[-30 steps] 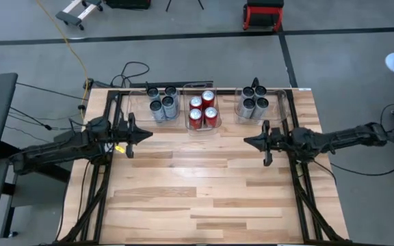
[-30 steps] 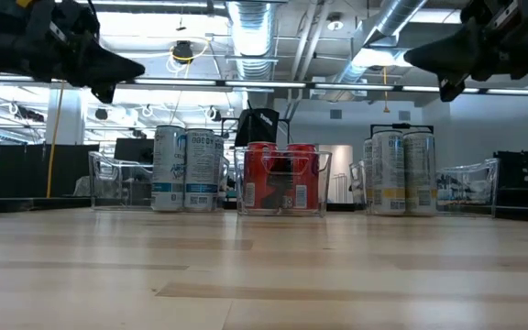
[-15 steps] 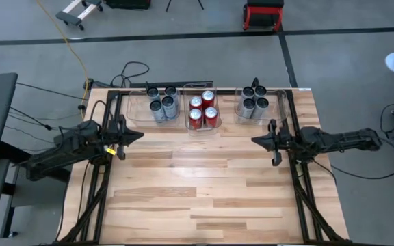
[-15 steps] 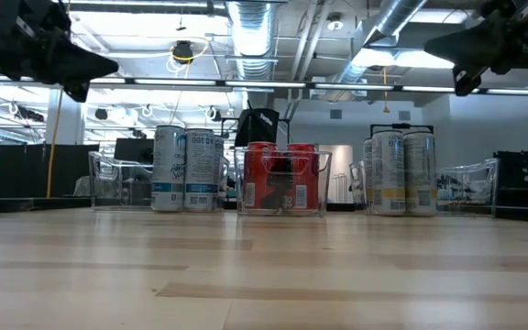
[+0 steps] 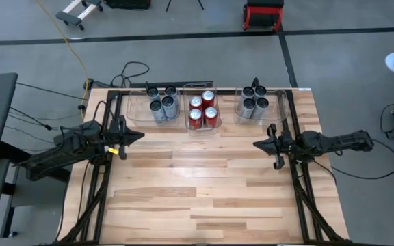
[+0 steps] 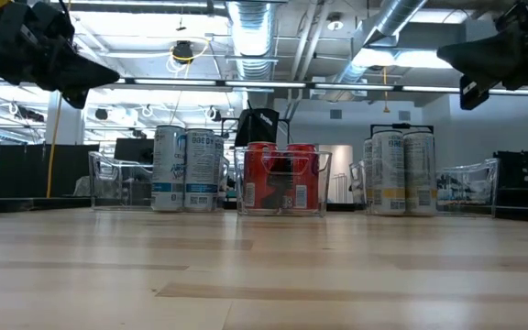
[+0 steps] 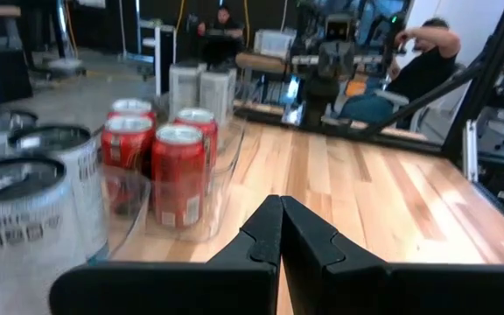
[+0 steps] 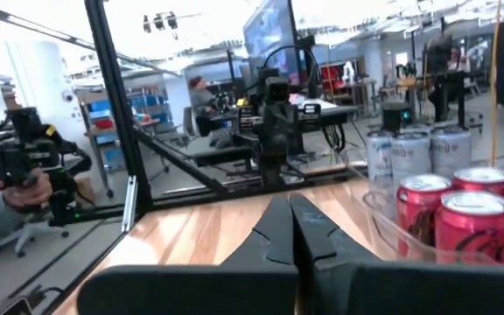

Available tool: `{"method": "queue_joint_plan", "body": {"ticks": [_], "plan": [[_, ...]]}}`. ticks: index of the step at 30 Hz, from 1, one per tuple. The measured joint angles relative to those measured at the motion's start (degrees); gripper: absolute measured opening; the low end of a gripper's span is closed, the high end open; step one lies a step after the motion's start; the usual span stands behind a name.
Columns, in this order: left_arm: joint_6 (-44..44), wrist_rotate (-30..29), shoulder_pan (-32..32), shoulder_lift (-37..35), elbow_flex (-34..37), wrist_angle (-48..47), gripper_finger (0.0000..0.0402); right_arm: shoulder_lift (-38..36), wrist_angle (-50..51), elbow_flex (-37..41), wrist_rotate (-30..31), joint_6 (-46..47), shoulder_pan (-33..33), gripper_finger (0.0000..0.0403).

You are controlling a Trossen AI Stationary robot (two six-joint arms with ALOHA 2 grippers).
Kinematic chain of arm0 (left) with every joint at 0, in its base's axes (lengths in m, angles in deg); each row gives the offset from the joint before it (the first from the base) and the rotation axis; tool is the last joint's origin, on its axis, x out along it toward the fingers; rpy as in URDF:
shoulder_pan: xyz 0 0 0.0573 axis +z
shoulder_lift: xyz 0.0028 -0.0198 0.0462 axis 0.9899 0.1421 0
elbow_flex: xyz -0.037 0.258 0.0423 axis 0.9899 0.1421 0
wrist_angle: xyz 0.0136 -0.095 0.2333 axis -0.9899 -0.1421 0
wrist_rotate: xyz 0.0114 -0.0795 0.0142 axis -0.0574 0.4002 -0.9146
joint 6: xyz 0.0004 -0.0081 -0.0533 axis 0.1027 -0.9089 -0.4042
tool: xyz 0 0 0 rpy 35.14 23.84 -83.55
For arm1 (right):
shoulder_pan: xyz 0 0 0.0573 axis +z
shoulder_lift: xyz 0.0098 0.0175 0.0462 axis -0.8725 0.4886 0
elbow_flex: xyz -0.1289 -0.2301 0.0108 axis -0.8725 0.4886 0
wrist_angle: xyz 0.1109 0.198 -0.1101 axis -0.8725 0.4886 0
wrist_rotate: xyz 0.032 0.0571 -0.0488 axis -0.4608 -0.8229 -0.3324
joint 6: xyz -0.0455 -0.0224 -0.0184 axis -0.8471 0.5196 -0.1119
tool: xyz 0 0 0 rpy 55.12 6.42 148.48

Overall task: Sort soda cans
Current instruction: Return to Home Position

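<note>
Your soda cans (image 5: 202, 109) stand upright, long axes vertical, at 12 o'clock on the wooden surface (image 5: 204, 184): silver ones in the left bin (image 5: 139, 108) and right bin (image 5: 277, 109), red in the middle bin (image 5: 202, 130). The left gripper (image 5: 142, 134) at 9 o'clock and the right gripper (image 5: 255, 145) at 3 o'clock hover with fingers closed on nothing.

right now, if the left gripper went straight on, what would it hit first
Probably the right gripper, facing it across the table; the way between looks free, red cans off to one side. Depth unclear.
</note>
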Motion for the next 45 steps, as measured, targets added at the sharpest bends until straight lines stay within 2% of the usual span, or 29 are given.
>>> {"method": "queue_joint_plan", "body": {"ticks": [4, 9, 14, 20, 22, 24, 28, 34, 37, 42, 45], "plan": [[-0.1, -0.5, 0.0, 0.0, 1.3, 0.1, 0.0, -3.4, 5.0, 0.0, -1.3, 1.0, -1.1, 0.0], [-0.9, -0.6, 0.0, 0.0, 4.8, 1.9, 0.0, -3.3, 7.8, -0.5, -2.0, 1.0, -2.2, 0.0], [-1.3, 0.0, 0.0, 0.0, 7.9, 8.6, 0.0, -3.3, 9.0, -0.5, -2.8, 1.6, -2.4, 0.0], [-0.8, 4.8, -0.4, 0.1, 8.8, 13.8, 0.0, -3.3, 8.9, -0.6, -2.9, 0.8, -2.3, 0.0], [-1.1, 6.8, -1.6, 0.1, 11.4, 18.6, 0.0, -3.3, 8.9, -0.6, -2.9, 0.0, -2.4, 0.0], [0.0, 6.7, -3.3, 0.2, 11.3, 18.4, 0.0, -3.3, 8.9, -0.6, -2.9, -0.6, -2.3, 0.0001], [0.8, 4.6, -6.5, 0.1, 11.4, 18.1, 0.0, -3.3, 9.0, -0.6, -4.3, -0.7, -1.6, 0.0007], [0.3, -8.7, -12.3, 0.1, 11.4, 18.1, 0.0, -3.3, 8.8, -0.6, -4.4, -0.7, -0.6, 0.0009], [0.7, -12.9, -14.6, 0.1, 11.4, 17.8, 0.0, -3.3, 8.8, -0.6, -4.4, -0.7, 0.0, 0.001], [1.4, -13.3, -16.8, 0.1, 11.5, 17.3, 0.0, -3.3, 8.8, -0.6, -4.4, -0.7, 0.4, 0.001], [3.0, -9.9, -17.7, 0.2, 11.5, 15.8, 0.0, -3.3, 8.8, -0.6, -4.4, -0.7, 0.4, 0.001]]}}
